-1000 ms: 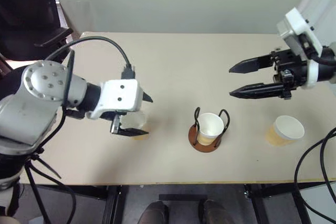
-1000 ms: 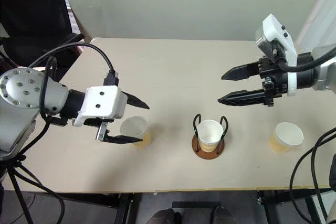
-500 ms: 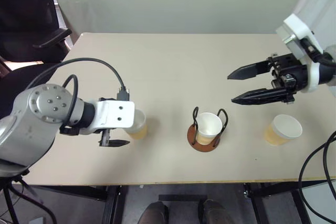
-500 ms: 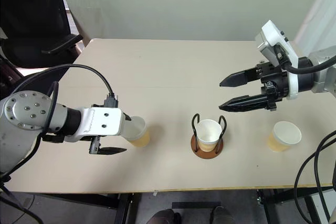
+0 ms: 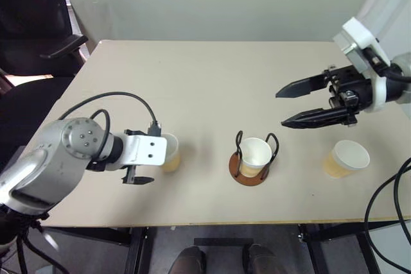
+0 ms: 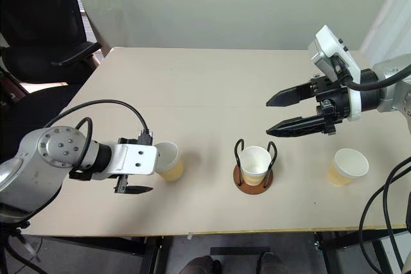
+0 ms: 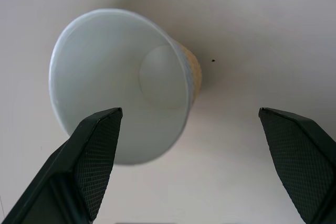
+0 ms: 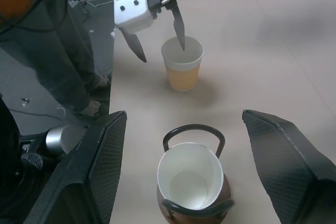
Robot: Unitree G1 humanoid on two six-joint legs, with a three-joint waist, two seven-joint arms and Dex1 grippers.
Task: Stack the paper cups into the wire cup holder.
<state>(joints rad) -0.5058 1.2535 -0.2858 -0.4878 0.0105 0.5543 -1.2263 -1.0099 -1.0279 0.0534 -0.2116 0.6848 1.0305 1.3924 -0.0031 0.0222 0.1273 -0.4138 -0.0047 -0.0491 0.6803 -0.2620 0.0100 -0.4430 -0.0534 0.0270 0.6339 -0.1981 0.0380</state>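
Note:
Three paper cups stand on the table. One paper cup (image 5: 257, 153) sits upright inside the wire cup holder (image 5: 247, 175) near the front middle. A second cup (image 5: 169, 152) stands to its left, and my left gripper (image 7: 188, 111) is open beside it, low over the table. That cup (image 7: 121, 82) lies nearer one finger than the other, with no visible touch. The third cup (image 5: 347, 158) stands at the front right. My right gripper (image 5: 280, 108) hangs open and empty above the table, behind and right of the holder, pointing left.
The tan table (image 5: 212, 75) has its front edge close below the cups. A black office chair (image 5: 32, 24) stands off the far left corner. A person's legs (image 8: 63, 61) stand beside the table's front edge. Black cables hang at the right edge (image 5: 385, 190).
My left gripper has sunk from above the left cup down to cup height and drawn back to the left, still open. The right gripper has stayed put.

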